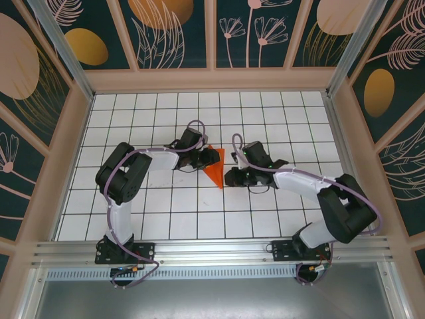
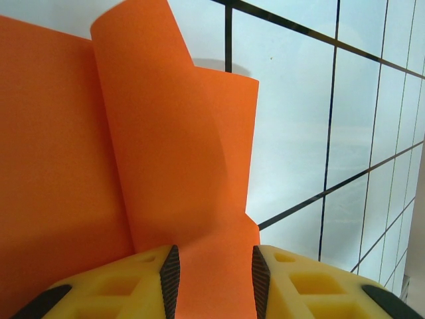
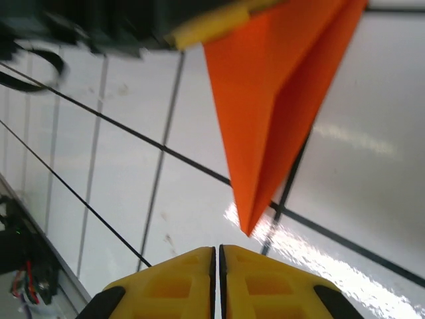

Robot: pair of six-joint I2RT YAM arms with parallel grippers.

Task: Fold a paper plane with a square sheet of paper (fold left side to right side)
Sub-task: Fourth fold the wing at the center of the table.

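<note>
The orange sheet of paper [image 1: 214, 169] lies mid-table, folded into a narrow triangle with a centre crease, its point toward the arms. My left gripper [image 1: 201, 159] is at its left edge. In the left wrist view its jaws [image 2: 216, 279] stand apart over the paper [image 2: 166, 166], and a flap curls up face-on between the pads, not pinched. My right gripper [image 1: 229, 178] sits just right of the paper's point. Seen from the right wrist, that gripper [image 3: 217, 266] is shut and empty, with the paper's tip [image 3: 249, 229] a short way ahead.
The white gridded table [image 1: 172, 212] is walled by a wooden frame with patterned panels [image 1: 212, 80]. An aluminium rail [image 1: 212, 249] runs along the near edge by both arm bases. A yellow finger [image 3: 206, 30] of the left gripper is at the paper's left edge.
</note>
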